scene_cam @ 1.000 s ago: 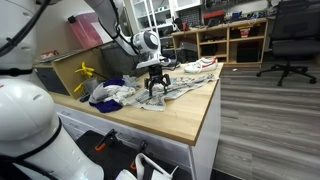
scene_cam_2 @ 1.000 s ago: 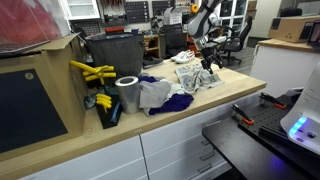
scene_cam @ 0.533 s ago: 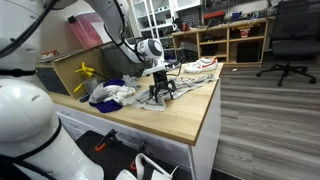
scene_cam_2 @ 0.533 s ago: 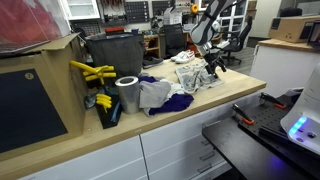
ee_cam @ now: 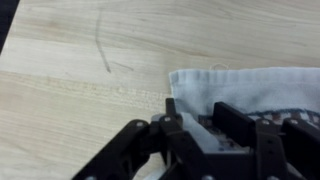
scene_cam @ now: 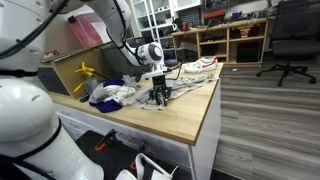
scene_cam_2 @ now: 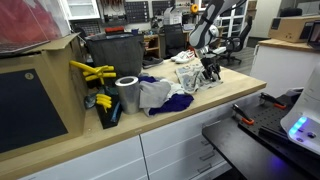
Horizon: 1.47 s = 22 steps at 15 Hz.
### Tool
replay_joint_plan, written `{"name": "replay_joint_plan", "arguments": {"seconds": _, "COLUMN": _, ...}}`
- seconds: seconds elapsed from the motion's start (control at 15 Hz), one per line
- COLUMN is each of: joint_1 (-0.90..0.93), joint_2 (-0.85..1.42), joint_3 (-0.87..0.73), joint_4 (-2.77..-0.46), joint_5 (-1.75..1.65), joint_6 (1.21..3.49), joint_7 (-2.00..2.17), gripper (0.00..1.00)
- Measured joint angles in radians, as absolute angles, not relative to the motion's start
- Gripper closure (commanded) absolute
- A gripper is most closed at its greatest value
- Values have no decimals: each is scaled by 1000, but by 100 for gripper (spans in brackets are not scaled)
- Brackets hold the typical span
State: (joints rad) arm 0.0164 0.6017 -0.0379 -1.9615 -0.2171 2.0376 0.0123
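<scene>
A white cloth with a grey pattern [ee_cam: 245, 85] lies rumpled on the wooden worktop [ee_cam: 80, 60], its corner reaching toward the bare wood. My gripper [ee_cam: 200, 115] slants down on that corner, and a fold of the fabric is bunched between the two black fingers [ee_cam: 232, 118], which have drawn in on it. In both exterior views the gripper [scene_cam: 160, 97] [scene_cam_2: 210, 72] presses onto the cloth [scene_cam: 188, 87] [scene_cam_2: 190, 80] toward one end of the bench.
A heap of blue and white clothes [scene_cam: 112, 93] [scene_cam_2: 160, 95] lies beside the cloth. A grey roll [scene_cam_2: 127, 93], yellow clamps [scene_cam_2: 90, 72] and a black bin [scene_cam_2: 115, 50] stand behind it. An office chair [scene_cam: 290, 40] is on the floor beyond the bench edge [scene_cam: 205, 125].
The gripper has come down onto the cloth and its fingers have drawn inward from wide open, gathering a fold of fabric between them.
</scene>
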Motion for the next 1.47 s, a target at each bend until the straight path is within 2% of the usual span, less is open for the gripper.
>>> {"name": "replay_joint_plan", "arguments": {"seconds": 0.13, "joint_1": 19, "joint_2": 600, "joint_3": -33, "joint_4": -1953, "joint_5": -207, "joint_6": 2037, "joint_7": 12, "gripper": 99}}
{"name": "replay_joint_plan", "arguments": {"seconds": 0.47, "joint_1": 19, "joint_2": 589, "joint_3": -27, "joint_4": -1947, "joint_5": -205, "joint_6": 2014, "joint_7": 5, "gripper": 99}}
{"name": "replay_joint_plan", "arguments": {"seconds": 1.4, "joint_1": -45, "joint_2": 475, "joint_3": -143, "joint_4": -1994, "joint_5": -424, "joint_6": 1726, "joint_7": 0, "gripper": 99}}
{"name": "replay_joint_plan", "arguments": {"seconds": 1.47, "joint_1": -53, "joint_2": 468, "joint_3": -149, "joint_4": -1997, "joint_5": -432, "joint_6": 1718, "joint_7": 0, "gripper": 71}}
